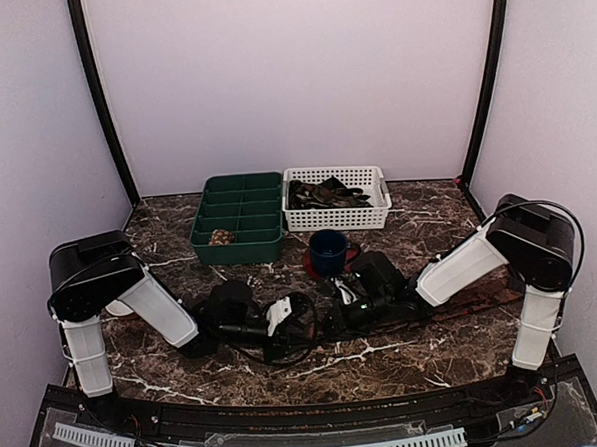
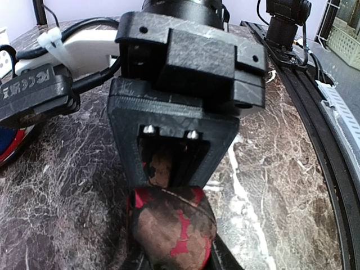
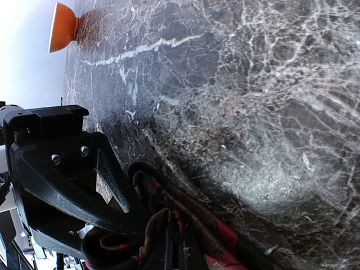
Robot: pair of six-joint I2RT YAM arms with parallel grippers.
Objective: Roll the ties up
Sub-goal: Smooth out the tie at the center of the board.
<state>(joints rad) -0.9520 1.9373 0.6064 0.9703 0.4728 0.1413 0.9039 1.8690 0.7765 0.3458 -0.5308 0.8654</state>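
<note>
A brown tie with red patches (image 2: pixel 171 222) is wound into a small coil low over the marble table. My left gripper (image 2: pixel 174 239) is closing on this coil, a finger on each side. From the opposite side my right gripper (image 3: pixel 174 250) is shut on the bunched fabric of the same tie (image 3: pixel 225 236). In the top view the left gripper (image 1: pixel 286 317) and right gripper (image 1: pixel 340 298) meet near the table's middle, and the tie between them is mostly hidden. More ties (image 1: pixel 327 193) lie in the white basket (image 1: pixel 378 217). One rolled tie (image 1: pixel 220 237) sits in the green tray (image 1: pixel 242 252).
A blue mug (image 1: pixel 329 250) stands on a red coaster just behind the grippers. The green compartment tray and white basket stand side by side at the back. An orange object (image 3: pixel 62 27) sits at the table's edge in the right wrist view. Black cables loop under the left gripper.
</note>
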